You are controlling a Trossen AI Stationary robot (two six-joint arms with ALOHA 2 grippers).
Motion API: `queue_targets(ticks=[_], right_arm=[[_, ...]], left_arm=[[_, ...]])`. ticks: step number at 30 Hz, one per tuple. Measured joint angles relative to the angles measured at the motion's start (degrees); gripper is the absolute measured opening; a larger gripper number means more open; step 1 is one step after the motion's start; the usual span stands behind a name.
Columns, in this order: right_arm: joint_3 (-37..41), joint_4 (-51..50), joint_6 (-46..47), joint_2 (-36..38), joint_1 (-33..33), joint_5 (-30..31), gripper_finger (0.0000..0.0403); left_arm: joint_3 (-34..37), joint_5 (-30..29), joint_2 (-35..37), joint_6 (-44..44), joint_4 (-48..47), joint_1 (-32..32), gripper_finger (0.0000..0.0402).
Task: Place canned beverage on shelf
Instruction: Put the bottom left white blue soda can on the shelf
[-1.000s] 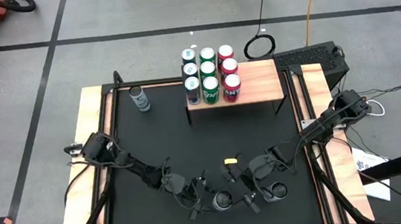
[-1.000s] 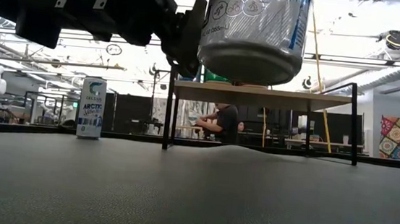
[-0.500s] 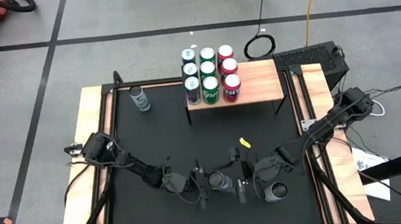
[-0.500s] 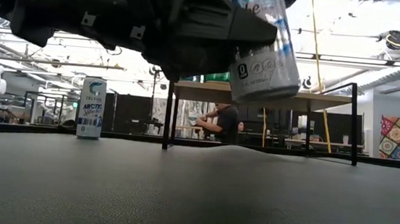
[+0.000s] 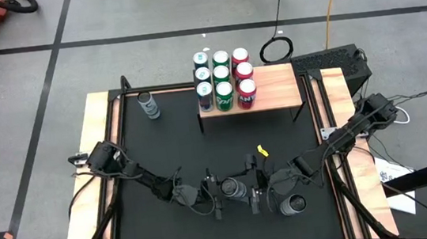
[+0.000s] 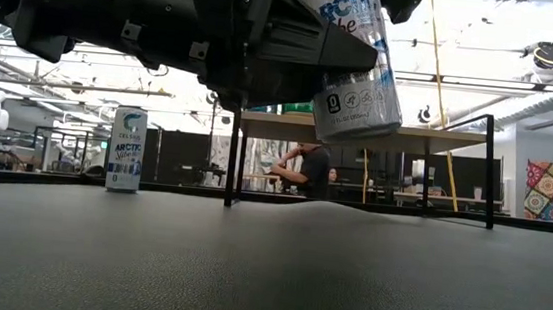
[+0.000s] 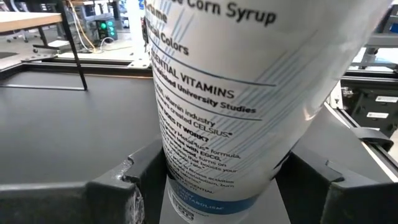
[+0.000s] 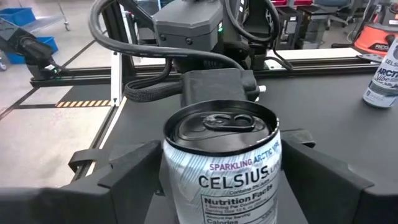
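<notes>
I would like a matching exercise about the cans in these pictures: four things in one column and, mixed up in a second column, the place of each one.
Things
1. lifted can
2. lone standing can
3. red cans
4. green cans

Places
A. middle column of the group on the shelf
B. on the black mat, left of the shelf
C. in the left hand, off the mat
D. right column of the group on the shelf

Pairs: 1-C, 2-B, 3-D, 4-A
</notes>
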State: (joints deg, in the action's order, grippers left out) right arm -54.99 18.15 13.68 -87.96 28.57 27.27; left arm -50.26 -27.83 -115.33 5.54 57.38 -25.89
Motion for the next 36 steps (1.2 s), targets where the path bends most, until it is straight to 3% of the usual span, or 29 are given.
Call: queue_targets(ticks=[13,22,31,36], right_arm=[[0.07,-0.77,-0.73,0.0,-1.18,0.0,0.0308],[0.08,-1.29,-1.04,0.0,-2.46,-0.61,0.0233],[0.09,-1.31,-1.05,0.0,-2.53,-0.65,0.0247],[0.11,-1.4,-1.98,-0.04,-2.53,-0.59,0.0236]], left_arm=[[0.0,-3.31,0.0,1.64,0.18,0.0,0.0233],[0.0,-3.51,0.0,1.93,0.18,0.03,0.024],[0.0,-3.5,0.02,1.88,0.05,0.03,0.0242],[-0.02,-4.21,0.13,2.17,-1.21,0.04,0.0243]])
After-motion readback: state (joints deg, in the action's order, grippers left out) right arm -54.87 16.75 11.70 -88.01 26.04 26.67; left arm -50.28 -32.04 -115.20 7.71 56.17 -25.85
